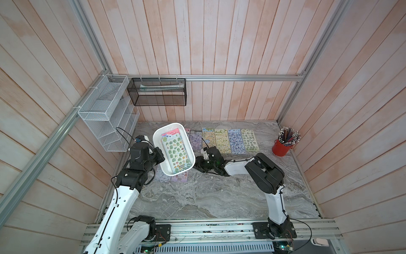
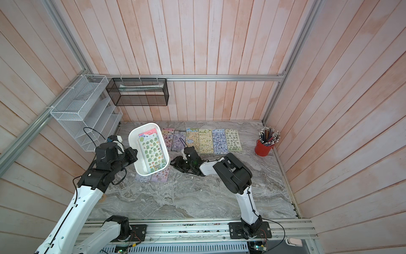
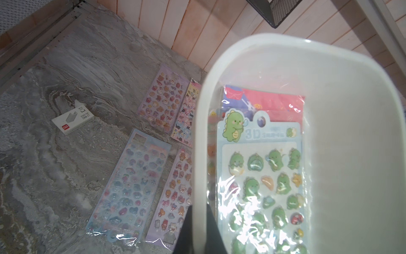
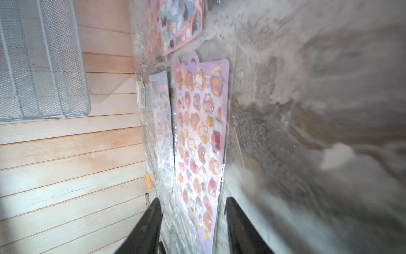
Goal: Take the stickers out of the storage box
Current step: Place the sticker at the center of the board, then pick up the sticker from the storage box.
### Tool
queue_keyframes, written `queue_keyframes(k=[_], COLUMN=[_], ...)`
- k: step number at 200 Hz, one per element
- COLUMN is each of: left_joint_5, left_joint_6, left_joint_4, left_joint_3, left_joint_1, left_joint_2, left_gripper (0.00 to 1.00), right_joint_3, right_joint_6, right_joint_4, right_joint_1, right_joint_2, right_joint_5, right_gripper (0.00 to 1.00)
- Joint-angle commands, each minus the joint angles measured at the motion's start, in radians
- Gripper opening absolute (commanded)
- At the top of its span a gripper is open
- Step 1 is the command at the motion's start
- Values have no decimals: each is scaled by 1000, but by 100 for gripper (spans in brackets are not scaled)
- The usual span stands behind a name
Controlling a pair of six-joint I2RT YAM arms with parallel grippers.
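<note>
Your left claw is clamped narrow on one long wall of the storage box. The left wrist view shows one finger inside the rim and one outside. In both top views the box is held clear of the table and tipped, towards the left rear of the work area.

Not all the stickers are out. A green dinosaur sheet lies on top inside the box, with a red sheet partly showing beneath it. How many more lie under these cannot be told.

Your right claw stands wide and holds nothing. Its fingers sit apart at either side of one end of a purple sheet that lies flat on the table. In both top views this claw is low to the table, just beside the near right corner of the box.

A pale blue sheet lies beside the purple one, and in the top views the raised box partly hides both. A row of six sheets lies side by side along the back of the table, running from beside the box towards the right.

Other items noted:
- A red cup of pencils at the right rear corner.
- A small white carton on the table to the left of the sheets.
- A white wire rack and a black mesh basket on the walls.
</note>
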Motion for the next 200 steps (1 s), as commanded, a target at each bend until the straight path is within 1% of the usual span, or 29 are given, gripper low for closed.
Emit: queue_keyframes(k=[1,28,43,58,79,102,127,148,170,191,200], left_joint_5=[-25,-50,-80,-110,-119,-116,-112,-114,-131,-135,-139], left_joint_6=[-20,-62,-78,-93,-129,-169,-192,-220,-260,-285,-293], left_joint_4=[79,134,165,197,249,299,325,334,347,373,378], left_joint_3=[3,-12,-20,-31,-49,-48,-17,5,8,-8,-15], left_joint_1=[-86,-191,-258,-326,-402,-474,-524,-542,-553,-562,-563], left_joint_2=[40,119,173,231,328,449,572,645,685,701,706], left_gripper=[0,0,0,0,0,0,0,0,0,0,0], right_joint_3=[-84,-209,-283,-329,-321,-256,-201,-177,-172,-172,-167], right_joint_6=[-86,-181,-238,-319,-448,-570,-642,-671,-676,-681,-681], right_joint_4=[-19,-108,-161,-259,-451,-655,-795,-862,-875,-856,-846], right_joint_1=[-56,-140,-212,-278,-357,-379,-371,-317,-246,-222,-205], right_joint_2=[-140,-317,-428,-556,-710,-820,-864,-849,-803,-742,-716], right_joint_5=[-4,4,10,33,82,166,211,255,300,303,309], right_gripper=[51,52,52,52,51,46,41,37,34,25,24])
